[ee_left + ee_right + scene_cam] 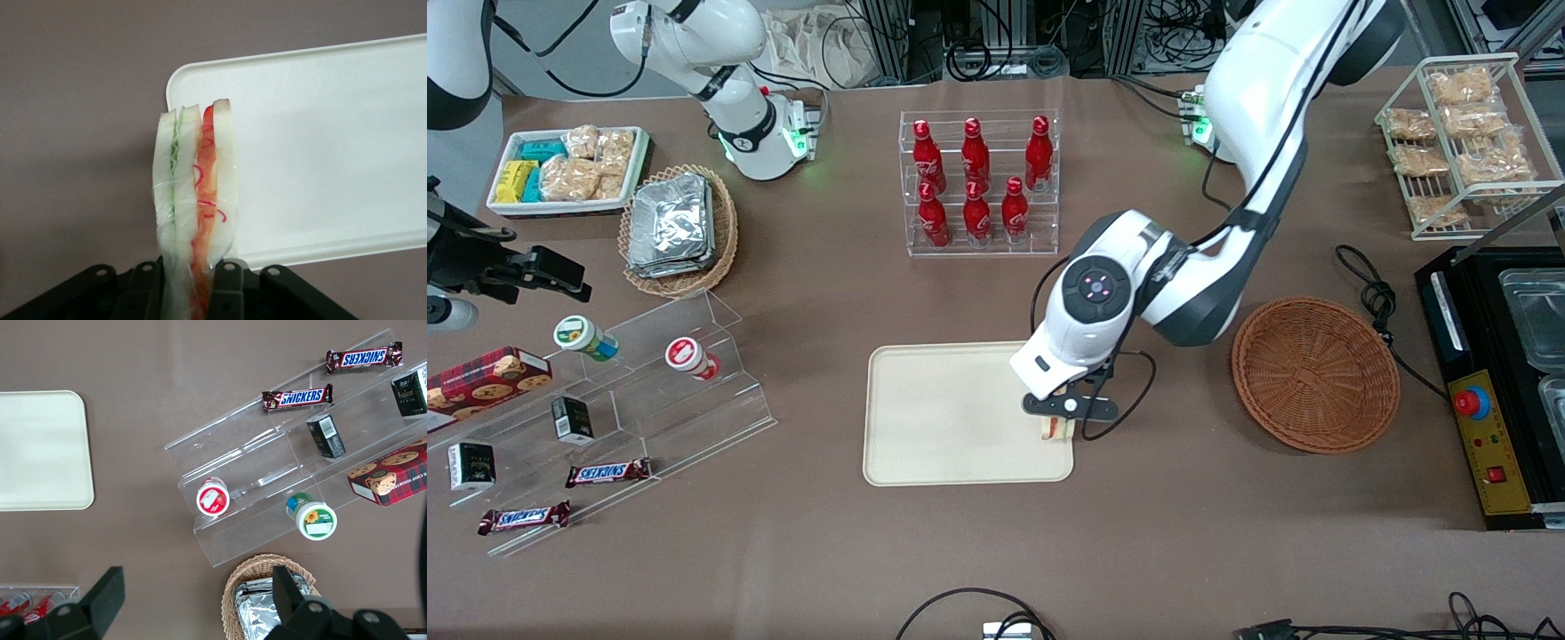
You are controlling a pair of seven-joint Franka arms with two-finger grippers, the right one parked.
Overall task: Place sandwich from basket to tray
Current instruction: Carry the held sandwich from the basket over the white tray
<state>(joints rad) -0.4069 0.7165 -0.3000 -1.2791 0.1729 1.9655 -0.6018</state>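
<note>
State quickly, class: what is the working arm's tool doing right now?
Tool: shut on the sandwich, holding it on edge above the tray, at the corner nearest the basket.

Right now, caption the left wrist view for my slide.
Gripper shut on the sandwich, held upright over the tray edge.

White sandwich [197,193] with red-green filling; cream tray [943,418]; reddish-brown woven basket [1316,373].

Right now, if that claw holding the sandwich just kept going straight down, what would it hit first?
Probably the tray: the gripper points down, shut on the sandwich, near the tray's edge, so it might meet the rim or the table.
</note>
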